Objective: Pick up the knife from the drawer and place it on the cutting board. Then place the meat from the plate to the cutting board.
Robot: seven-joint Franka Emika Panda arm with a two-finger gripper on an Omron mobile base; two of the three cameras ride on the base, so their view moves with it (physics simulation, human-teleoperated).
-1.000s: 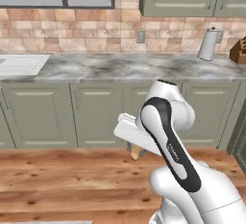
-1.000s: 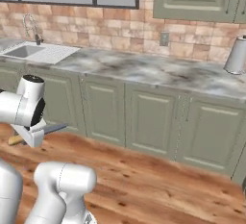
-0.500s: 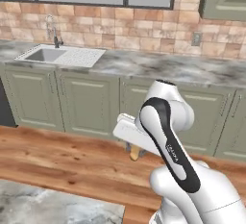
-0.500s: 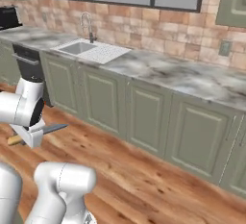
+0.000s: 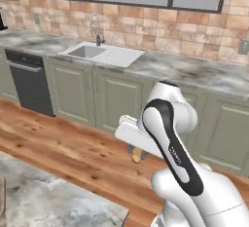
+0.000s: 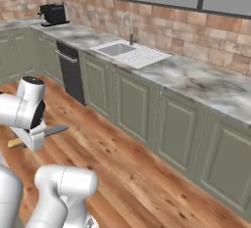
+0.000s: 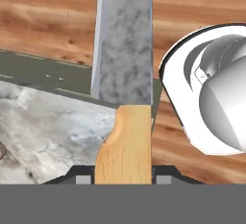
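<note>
The knife (image 7: pixel 124 98) is held in the pincer (image 7: pixel 124 179), up in the air above the wooden floor (image 6: pixel 147 183). The two fingers are pinched on the tan wooden handle, and the grey blade sticks out past them. In the hand view the knife runs straight up the picture, handle at the bottom and blade at the top, so it is pointed away from the hand along the line of the pincer. In the right base view the knife (image 6: pixel 39 135) is seen lying almost flat, with the blade tip turned toward the cabinets (image 6: pixel 137 109) and the handle end toward the near left edge. In the left base view just the handle end of the knife (image 5: pixel 137 155) is seen, poking out under the white arm.

The whole picture has been shifted since the earlier frames, so the base has turned to the left. One second ago, a light grey kettle was seen on the worktop. Now the sink (image 5: pixel 87 51) and its tap (image 5: pixel 95 26) are seen in the worktop (image 5: pixel 194 72), with a dark dishwasher front (image 5: pixel 30 82) to the left. A black coffee machine (image 6: pixel 53 13) is seen far off in the right base view. The knife is held in the same way as before, in the same place beside the arm.
</note>
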